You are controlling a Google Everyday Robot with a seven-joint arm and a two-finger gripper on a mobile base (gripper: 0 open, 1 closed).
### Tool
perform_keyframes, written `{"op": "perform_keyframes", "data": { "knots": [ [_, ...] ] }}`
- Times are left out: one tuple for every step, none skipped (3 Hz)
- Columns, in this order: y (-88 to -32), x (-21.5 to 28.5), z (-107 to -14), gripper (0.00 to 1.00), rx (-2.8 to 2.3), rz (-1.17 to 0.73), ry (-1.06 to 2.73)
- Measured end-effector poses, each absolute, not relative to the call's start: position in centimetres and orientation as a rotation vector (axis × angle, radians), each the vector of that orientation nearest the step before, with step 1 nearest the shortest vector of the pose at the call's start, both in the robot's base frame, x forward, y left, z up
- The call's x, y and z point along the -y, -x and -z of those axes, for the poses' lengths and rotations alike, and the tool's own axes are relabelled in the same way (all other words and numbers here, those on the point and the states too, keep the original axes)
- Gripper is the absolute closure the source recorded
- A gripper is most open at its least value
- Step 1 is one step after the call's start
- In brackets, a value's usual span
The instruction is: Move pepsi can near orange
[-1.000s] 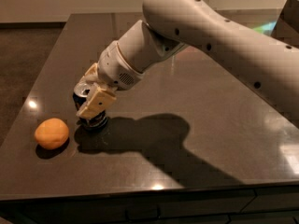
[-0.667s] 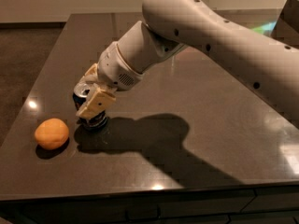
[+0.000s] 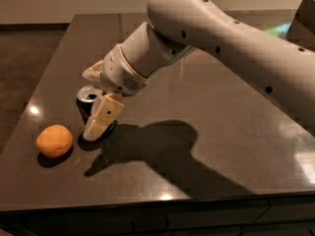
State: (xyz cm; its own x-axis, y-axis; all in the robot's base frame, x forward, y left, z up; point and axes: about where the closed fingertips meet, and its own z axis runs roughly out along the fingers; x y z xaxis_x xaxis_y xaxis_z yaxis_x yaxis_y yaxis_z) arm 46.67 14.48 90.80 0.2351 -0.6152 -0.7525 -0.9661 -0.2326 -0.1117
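The gripper (image 3: 92, 103) is lowered at the counter's (image 3: 231, 117) left front, its fingers spread to either side of the pepsi can (image 3: 86, 101) without visibly clamping it. The can stands upright on the counter, near the orange (image 3: 54, 140), not touching it.

Overhead light throws shadow beside claw (image 3: 93, 107) at pepsi can (image 3: 88, 94).
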Motion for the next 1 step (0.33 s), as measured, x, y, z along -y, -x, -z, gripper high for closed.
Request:
{"op": "perform_keyframes", "data": {
  "knots": [
    [-46.67, -14.48, -90.80, 0.00, -1.444, -0.785, 1.934]
  ]
}}
